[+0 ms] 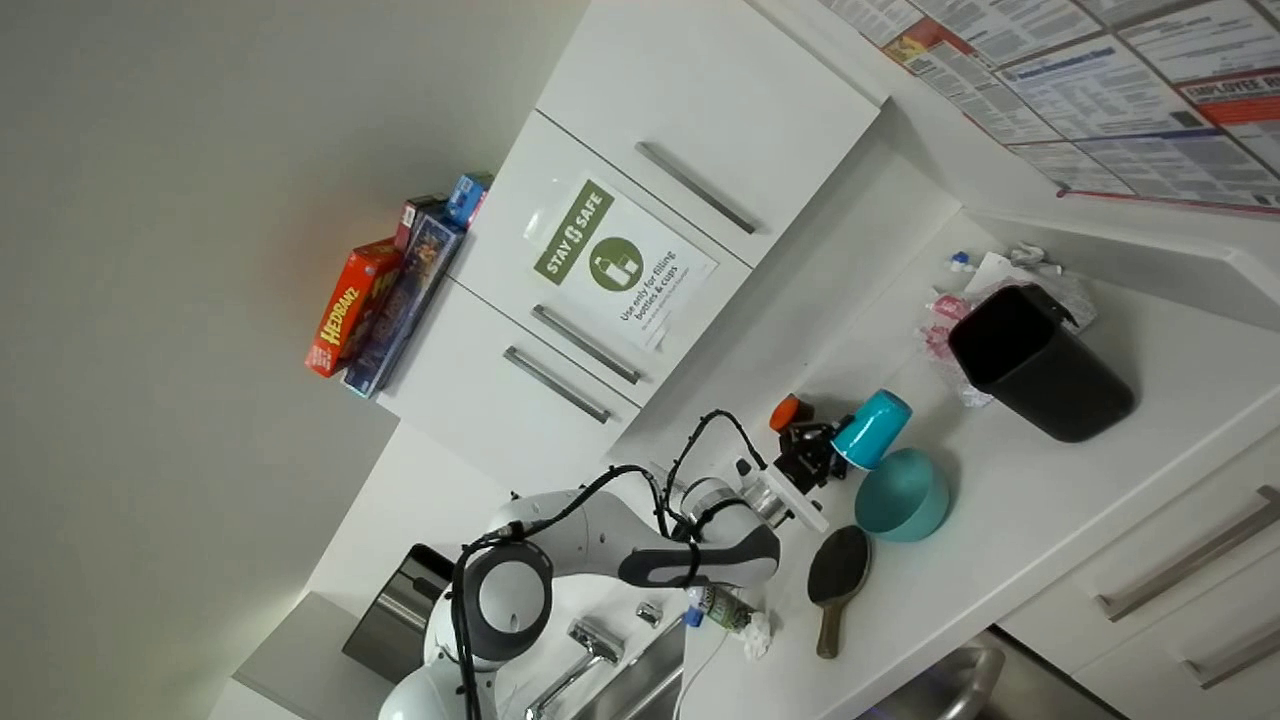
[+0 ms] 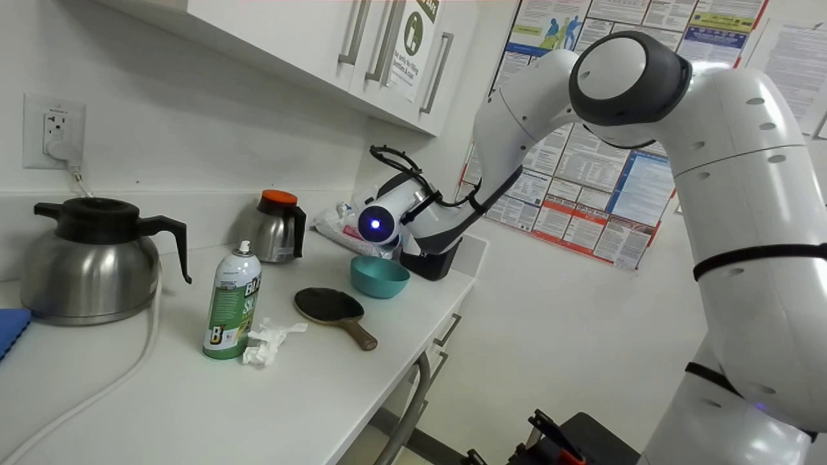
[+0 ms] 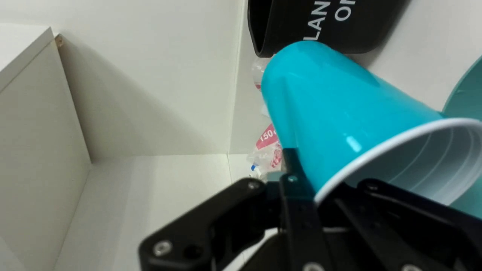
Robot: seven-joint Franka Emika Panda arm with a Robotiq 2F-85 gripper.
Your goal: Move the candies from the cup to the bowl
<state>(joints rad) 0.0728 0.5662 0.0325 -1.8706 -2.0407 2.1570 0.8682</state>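
A bright blue cup [image 1: 876, 426] with a white inside is held in my gripper [image 1: 832, 452]. In the wrist view the cup [image 3: 339, 98] lies tipped on its side, its mouth slanting down toward the bowl. My gripper [image 3: 310, 186] is shut on the cup's wall at the rim, one finger outside and one inside. The teal bowl [image 1: 920, 515] stands on the counter just below the cup. It also shows in an exterior view [image 2: 379, 278] and partly at the right edge of the wrist view [image 3: 465, 92]. The candies are not visible; the bowl's inside is mostly in view.
A black bin [image 1: 1060, 380] stands beyond the bowl, with plastic bags [image 1: 940, 325] near it. A dark paddle [image 2: 329, 305] lies beside the bowl. An orange-lidded steel jug [image 2: 274, 232], a spray can [image 2: 232, 307] and a larger jug [image 2: 90, 271] stand along the counter.
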